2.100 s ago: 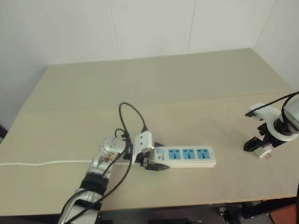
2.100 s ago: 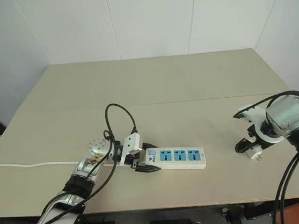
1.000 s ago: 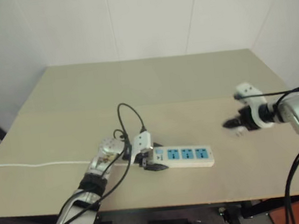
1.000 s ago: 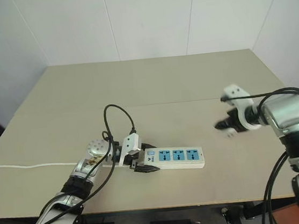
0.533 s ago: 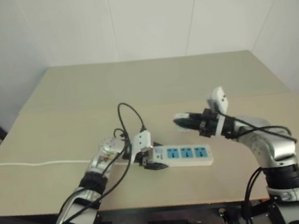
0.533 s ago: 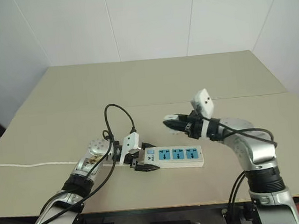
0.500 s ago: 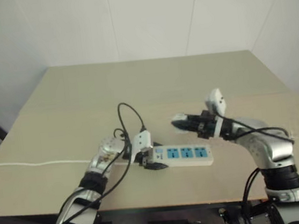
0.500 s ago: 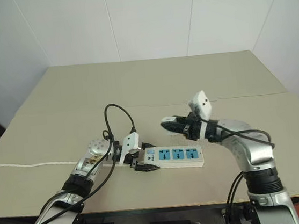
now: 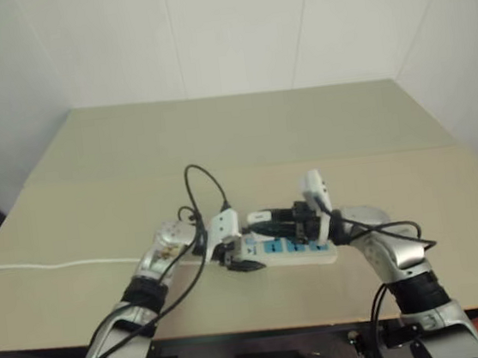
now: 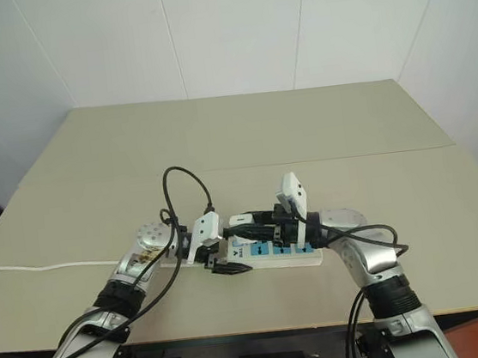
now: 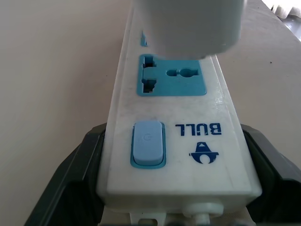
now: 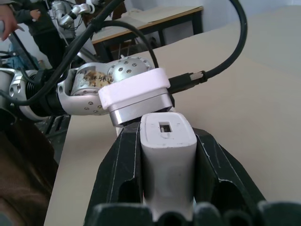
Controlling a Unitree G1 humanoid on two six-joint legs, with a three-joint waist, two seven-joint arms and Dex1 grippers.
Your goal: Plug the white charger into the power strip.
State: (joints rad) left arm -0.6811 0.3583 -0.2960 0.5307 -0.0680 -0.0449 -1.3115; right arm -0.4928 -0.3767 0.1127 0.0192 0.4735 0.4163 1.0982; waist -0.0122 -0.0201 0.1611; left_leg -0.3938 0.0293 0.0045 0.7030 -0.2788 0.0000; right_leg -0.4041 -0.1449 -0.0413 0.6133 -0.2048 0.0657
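Two grippers meet over the strip (image 10: 269,257): your left gripper (image 10: 224,262) clamps its switch end, right gripper (image 10: 246,221) holds the charger (image 12: 167,155) just above the nearest socket; strip runs left-right, so drop straight down.

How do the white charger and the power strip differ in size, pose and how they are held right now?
The white charger is a small block; the power strip is a long bar with blue sockets. The charger is carried above the table, clamped in the right pincer; the strip lies flat on the table, its switch end gripped by the left pincer. Both are white plastic.
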